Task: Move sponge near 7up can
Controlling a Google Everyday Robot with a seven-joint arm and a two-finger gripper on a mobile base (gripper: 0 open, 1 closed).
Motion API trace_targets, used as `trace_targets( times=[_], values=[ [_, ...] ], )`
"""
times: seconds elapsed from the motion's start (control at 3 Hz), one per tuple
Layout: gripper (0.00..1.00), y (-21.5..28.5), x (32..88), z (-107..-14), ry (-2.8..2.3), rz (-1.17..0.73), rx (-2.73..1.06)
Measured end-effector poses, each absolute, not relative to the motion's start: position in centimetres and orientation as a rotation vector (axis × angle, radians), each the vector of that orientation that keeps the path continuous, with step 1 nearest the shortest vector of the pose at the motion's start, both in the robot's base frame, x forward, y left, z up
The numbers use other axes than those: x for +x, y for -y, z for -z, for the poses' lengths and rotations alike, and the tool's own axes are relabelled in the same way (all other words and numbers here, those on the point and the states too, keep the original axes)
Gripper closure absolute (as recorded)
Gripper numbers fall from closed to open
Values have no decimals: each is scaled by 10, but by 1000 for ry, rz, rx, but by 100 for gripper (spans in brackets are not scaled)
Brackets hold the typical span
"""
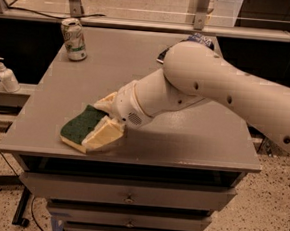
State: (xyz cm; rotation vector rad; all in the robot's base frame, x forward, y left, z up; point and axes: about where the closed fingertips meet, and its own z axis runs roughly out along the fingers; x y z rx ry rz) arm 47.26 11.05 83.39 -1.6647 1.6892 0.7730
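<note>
The sponge (pixel 79 125), dark green on top with pale yellow foam beneath, lies flat near the front left edge of the grey table (pixel 119 65). My gripper (pixel 102 120) is down at the sponge's right end. Its cream fingers are open, one behind the sponge and one (pixel 102 135) over its front right side. The 7up can (pixel 74 39), silver-white and green and dented, stands upright at the table's far left corner, well away from the sponge. My white arm crosses the table from the right.
A dark blue chip bag (pixel 198 40) lies at the back of the table, mostly hidden behind my arm. A white pump bottle (pixel 6 75) stands on a lower ledge to the left. Drawers sit under the table's front edge.
</note>
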Motion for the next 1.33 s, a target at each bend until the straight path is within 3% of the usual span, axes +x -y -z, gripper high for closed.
trace_targets(
  times=[0.67,1.0,1.33],
  values=[
    [87,-95,484,-833,-1714,-752,-1641],
    [100,-77,504,-859,-1730,-692,-1619],
    [100,-52,528,-899,-1729,-587,-1606]
  ],
)
